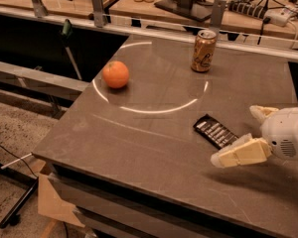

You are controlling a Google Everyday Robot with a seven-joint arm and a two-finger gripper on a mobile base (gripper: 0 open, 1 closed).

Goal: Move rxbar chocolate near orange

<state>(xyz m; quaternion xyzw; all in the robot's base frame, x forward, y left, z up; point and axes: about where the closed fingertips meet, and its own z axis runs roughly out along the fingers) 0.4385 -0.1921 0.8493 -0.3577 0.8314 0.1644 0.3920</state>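
Note:
The rxbar chocolate (pixel 214 130), a flat black bar with white lettering, lies flat on the brown table (pixel 139 138) at the right. The orange (pixel 115 74) sits at the table's far left, well apart from the bar. My gripper (pixel 234 136) comes in from the right edge, low over the table, with its white body behind. Its cream fingers (pixel 238 154) are spread open. One lies just in front of the bar's right end and the other behind it. They hold nothing.
A gold-tan drink can (pixel 203 50) stands upright at the far side of the table. A bright ring of light lies on the tabletop between the orange and the can. Railings and a cluttered bench run behind. The floor drops away to the left.

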